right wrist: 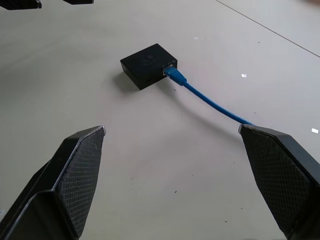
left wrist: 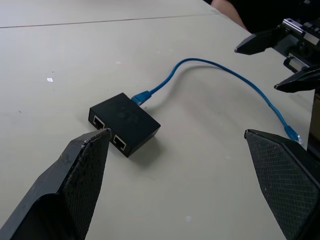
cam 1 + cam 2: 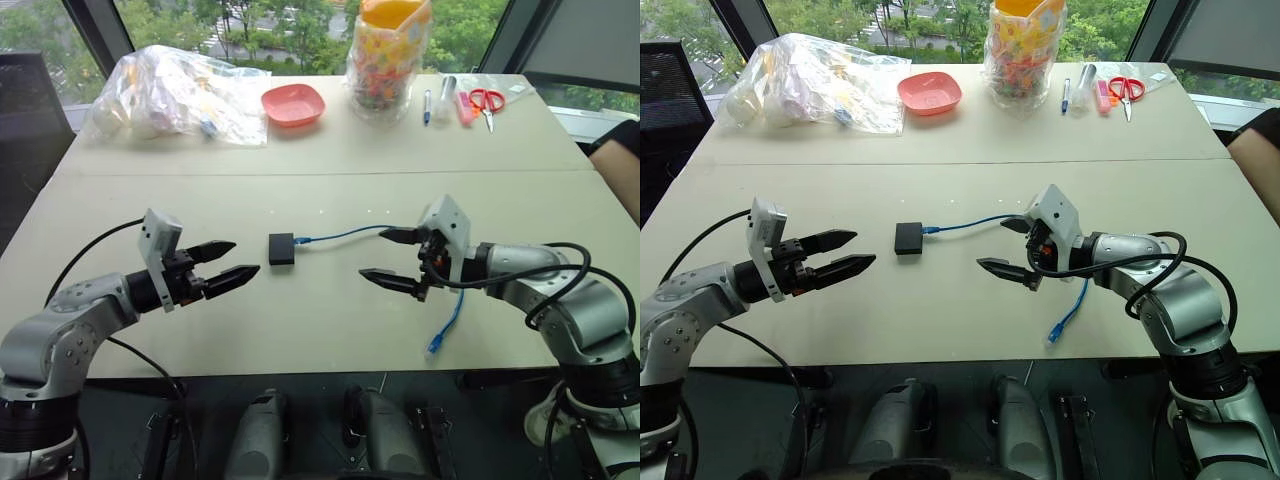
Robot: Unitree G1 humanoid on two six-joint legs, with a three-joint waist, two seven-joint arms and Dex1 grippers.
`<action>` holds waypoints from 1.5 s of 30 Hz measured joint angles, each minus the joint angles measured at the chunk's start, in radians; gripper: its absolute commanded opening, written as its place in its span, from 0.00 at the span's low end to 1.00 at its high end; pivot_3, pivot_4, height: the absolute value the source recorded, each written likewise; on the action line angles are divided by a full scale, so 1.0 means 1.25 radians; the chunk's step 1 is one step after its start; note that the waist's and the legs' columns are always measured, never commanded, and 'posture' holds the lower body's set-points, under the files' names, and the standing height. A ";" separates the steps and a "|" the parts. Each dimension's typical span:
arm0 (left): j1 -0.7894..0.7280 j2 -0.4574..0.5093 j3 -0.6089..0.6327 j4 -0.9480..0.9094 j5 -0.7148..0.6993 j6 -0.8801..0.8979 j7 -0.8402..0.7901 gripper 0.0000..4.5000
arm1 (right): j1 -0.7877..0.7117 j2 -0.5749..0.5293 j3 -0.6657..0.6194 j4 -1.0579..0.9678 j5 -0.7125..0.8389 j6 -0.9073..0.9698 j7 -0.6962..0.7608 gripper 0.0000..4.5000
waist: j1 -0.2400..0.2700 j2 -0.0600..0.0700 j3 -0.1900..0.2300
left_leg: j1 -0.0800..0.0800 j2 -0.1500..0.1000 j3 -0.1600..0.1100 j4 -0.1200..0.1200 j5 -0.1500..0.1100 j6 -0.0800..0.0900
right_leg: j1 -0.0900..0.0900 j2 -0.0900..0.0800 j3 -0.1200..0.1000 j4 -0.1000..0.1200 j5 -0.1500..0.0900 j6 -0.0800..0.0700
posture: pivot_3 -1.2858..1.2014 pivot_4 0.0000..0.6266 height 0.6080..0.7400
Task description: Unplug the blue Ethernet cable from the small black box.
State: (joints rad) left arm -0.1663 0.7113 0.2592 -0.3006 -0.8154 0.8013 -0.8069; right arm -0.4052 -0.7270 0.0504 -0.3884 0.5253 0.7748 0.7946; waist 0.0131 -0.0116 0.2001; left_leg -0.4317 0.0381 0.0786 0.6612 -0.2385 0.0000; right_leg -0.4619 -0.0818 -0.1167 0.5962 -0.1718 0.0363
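The small black box [image 3: 282,249] lies flat near the middle of the beige table [image 3: 320,150]. The blue Ethernet cable [image 3: 345,235] is plugged into its right side, runs right under my right gripper and ends in a free plug [image 3: 436,345] near the front edge. My left gripper [image 3: 233,261] hovers open just left of the box, fingers pointing at it. My right gripper [image 3: 390,258] hovers open to the right, above the cable. In the left wrist view the box [image 2: 125,123] shows two empty ports facing the fingers [image 2: 80,190]. The right wrist view shows the plug [image 1: 172,75] seated in the box [image 1: 148,65].
At the table's far edge lie a clear plastic bag [image 3: 170,95], a red dish [image 3: 293,104], a jar of colourful things [image 3: 388,60], pens [image 3: 427,105] and red-handled scissors [image 3: 487,102]. A person's arm [image 3: 620,160] rests at the right edge.
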 measured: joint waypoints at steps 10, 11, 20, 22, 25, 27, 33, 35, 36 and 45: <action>-0.026 0.020 -0.012 0.025 0.018 -0.003 -0.026 0.99 | -0.021 0.010 0.017 0.026 -0.036 -0.034 0.003 1.00 | 0.000 0.000 0.000 | 0.000 0.000 0.000 0.000 0.000 0.000 | 0.000 0.000 0.000 0.000 0.000 0.000 | 0.52 0.24 1.00; -0.029 0.020 -0.012 0.027 0.018 -0.004 -0.027 0.99 | -0.021 0.011 0.018 0.029 -0.040 -0.037 0.003 1.00 | 0.000 0.000 0.000 | 0.000 0.000 0.000 0.000 0.000 0.000 | 0.000 0.000 0.000 0.000 0.000 0.000 | 0.52 0.24 1.00; -0.045 0.045 -0.049 0.054 0.072 -0.012 -0.041 0.99 | -0.084 0.072 0.079 0.144 -0.089 -0.094 0.039 1.00 | -0.006 0.000 0.000 | 0.000 -0.001 0.001 0.001 0.000 0.000 | 0.000 0.001 0.000 0.001 0.000 0.000 | 0.52 0.24 1.00; -0.037 0.063 -0.057 0.059 0.086 -0.019 -0.058 0.99 | -0.117 0.101 0.117 0.208 -0.111 -0.124 0.063 1.00 | -0.008 0.000 0.000 | 0.001 0.000 0.001 0.001 0.000 0.000 | 0.000 0.001 0.000 0.002 0.000 0.000 | 0.52 0.24 1.00; -0.025 0.107 -0.053 0.077 0.087 -0.018 -0.102 0.99 | -0.200 0.165 0.171 0.372 -0.158 -0.192 0.106 1.00 | -0.012 0.000 0.000 | 0.000 -0.001 0.001 0.001 0.000 0.000 | -0.001 0.002 0.000 0.003 0.001 -0.001 | 0.52 0.24 1.00; -0.020 0.144 -0.044 0.086 0.084 -0.014 -0.139 0.99 | -0.268 0.210 0.188 0.500 -0.189 -0.248 0.127 1.00 | -0.018 0.001 0.000 | 0.000 -0.001 0.001 0.001 0.000 0.000 | -0.001 0.002 0.000 0.003 0.001 -0.001 | 0.52 0.24 1.00; 0.000 0.192 -0.001 0.069 0.047 0.015 -0.191 0.99 | -0.496 0.348 0.216 0.974 -0.323 -0.483 0.145 1.00 | -0.024 0.001 0.000 | 0.000 -0.001 0.001 0.001 0.000 0.000 | -0.001 0.002 0.000 0.003 0.001 0.000 | 0.52 0.24 1.00; 0.009 0.190 0.010 0.057 0.038 0.021 -0.181 0.99 | -0.551 0.395 0.216 1.106 -0.354 -0.539 0.152 1.00 | -0.024 0.001 0.000 | 0.000 -0.001 0.001 0.001 0.000 0.000 | -0.001 0.002 0.000 0.004 0.002 0.002 | 0.52 0.24 1.00; 0.018 0.183 0.020 0.046 0.033 0.022 -0.171 0.99 | -0.572 0.417 0.216 1.162 -0.369 -0.558 0.159 1.00 | -0.024 0.001 0.000 | 0.000 -0.001 0.001 0.001 0.000 0.000 | -0.001 0.002 0.001 0.005 0.003 0.001 | 0.52 0.24 1.00; 0.062 0.124 0.035 -0.019 0.031 0.022 -0.082 1.00 | -0.657 0.512 0.220 1.349 -0.491 -0.637 0.192 0.58 | -0.027 0.000 0.000 | 0.006 0.001 0.001 0.001 0.001 -0.001 | 0.002 0.001 0.002 0.008 0.001 -0.001 | 0.52 0.24 1.00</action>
State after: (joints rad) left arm -0.0887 0.8664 0.3028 -0.3249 -0.7770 0.8294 -0.9096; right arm -1.2266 -0.0868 0.3254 1.2973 -0.0883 -0.0216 1.0344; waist -0.0205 -0.0110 0.2000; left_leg -0.4248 0.0395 0.0799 0.6622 -0.2371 -0.0011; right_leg -0.4599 -0.0801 -0.1143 0.6059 -0.1705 0.0356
